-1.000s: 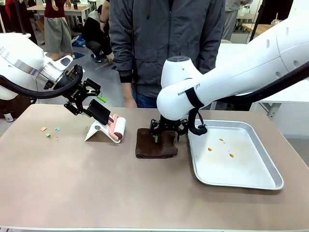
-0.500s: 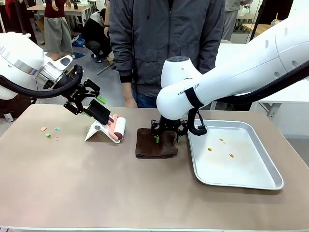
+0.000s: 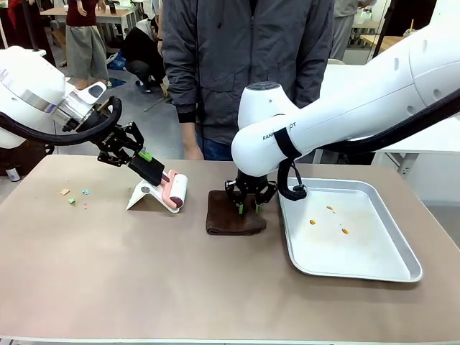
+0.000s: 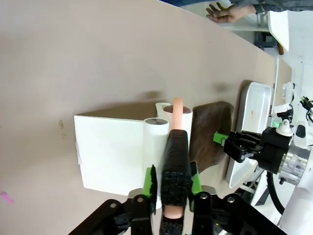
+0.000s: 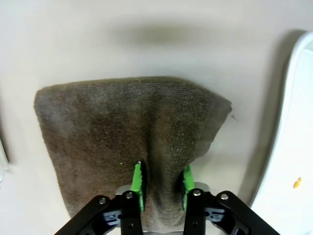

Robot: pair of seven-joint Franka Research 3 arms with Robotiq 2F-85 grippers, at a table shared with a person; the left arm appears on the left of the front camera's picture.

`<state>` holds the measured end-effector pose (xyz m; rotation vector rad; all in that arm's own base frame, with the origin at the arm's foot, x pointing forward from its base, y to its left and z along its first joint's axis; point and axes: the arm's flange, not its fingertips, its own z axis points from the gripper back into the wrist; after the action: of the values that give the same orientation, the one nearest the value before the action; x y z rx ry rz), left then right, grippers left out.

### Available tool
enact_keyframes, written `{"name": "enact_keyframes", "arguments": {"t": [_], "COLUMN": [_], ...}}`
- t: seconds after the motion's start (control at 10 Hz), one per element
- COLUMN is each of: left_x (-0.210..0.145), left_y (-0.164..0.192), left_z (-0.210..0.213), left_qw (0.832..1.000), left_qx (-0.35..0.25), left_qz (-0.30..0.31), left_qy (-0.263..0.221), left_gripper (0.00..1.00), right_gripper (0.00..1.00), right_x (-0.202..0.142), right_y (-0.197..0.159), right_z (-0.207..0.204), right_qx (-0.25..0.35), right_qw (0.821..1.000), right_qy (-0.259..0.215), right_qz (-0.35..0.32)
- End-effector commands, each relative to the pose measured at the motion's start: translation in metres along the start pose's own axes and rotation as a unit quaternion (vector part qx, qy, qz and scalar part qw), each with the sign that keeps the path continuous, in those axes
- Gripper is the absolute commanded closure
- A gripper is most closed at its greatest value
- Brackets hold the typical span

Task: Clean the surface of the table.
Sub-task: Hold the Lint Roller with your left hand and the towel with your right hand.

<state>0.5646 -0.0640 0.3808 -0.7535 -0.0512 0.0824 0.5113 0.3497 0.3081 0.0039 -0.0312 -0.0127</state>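
The taupe table carries a folded brown cloth at its middle and a lint roller resting in a white stand to the left. My left gripper is shut on the roller's black handle, its green pads pressed to both sides. My right gripper stands over the cloth's right edge. Its pads pinch a raised fold of the cloth. Small coloured scraps lie on the table at far left.
A silver tray with a few orange crumbs lies right of the cloth, close to my right gripper. A person in a dark jacket stands at the far edge, a hand near the table.
My left gripper has closed on the roller's handle. The right gripper's fingers have drawn together on the cloth, bunching it narrower.
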Motion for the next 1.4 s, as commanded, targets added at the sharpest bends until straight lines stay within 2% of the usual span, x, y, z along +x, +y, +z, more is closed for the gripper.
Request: {"name": "enact_keyframes", "arguments": {"t": [0.0, 0.5, 0.7, 0.9, 1.0, 1.1, 1.3], "left_x": [-0.004, -0.005, -0.005, -0.009, -0.012, -0.014, -0.019], "left_y": [0.005, 0.005, 0.003, 0.001, 0.001, 0.001, 0.006], "left_z": [0.003, 0.005, 0.009, 0.016, 0.022, 0.027, 0.04], "left_qw": [1.0, 1.0, 1.0, 0.998, 0.996, 0.993, 0.988], "left_qx": [0.007, -0.006, -0.021, -0.056, -0.08, -0.104, -0.142], "left_qz": [0.001, -0.008, -0.016, -0.032, -0.041, -0.048, -0.058], "left_qy": [-0.001, 0.01, 0.007, 0.012, 0.012, 0.009, 0.009], "left_gripper": [1.0, 1.0, 1.0, 1.0, 1.0, 1.0, 1.0], "right_gripper": [1.0, 1.0, 1.0, 1.0, 1.0, 1.0, 1.0], "right_x": [0.002, 0.003, 0.005, 0.007, 0.006, 0.004, -0.007], "right_y": [0.001, -0.002, -0.009, -0.033, -0.053, -0.072, -0.108], "right_z": [-0.006, -0.008, -0.002, 0.016, 0.026, 0.034, 0.048], "right_qx": [-0.008, -0.008, 0.016, 0.094, 0.156, 0.216, 0.359], "right_qw": [1.0, 1.0, 0.999, 0.994, 0.986, 0.974, 0.931], "right_qy": [0.012, 0.017, 0.015, 0.016, 0.021, 0.022, 0.035], "right_qz": [-0.01, -0.02, -0.029, -0.051, -0.06, -0.071, -0.052]}}
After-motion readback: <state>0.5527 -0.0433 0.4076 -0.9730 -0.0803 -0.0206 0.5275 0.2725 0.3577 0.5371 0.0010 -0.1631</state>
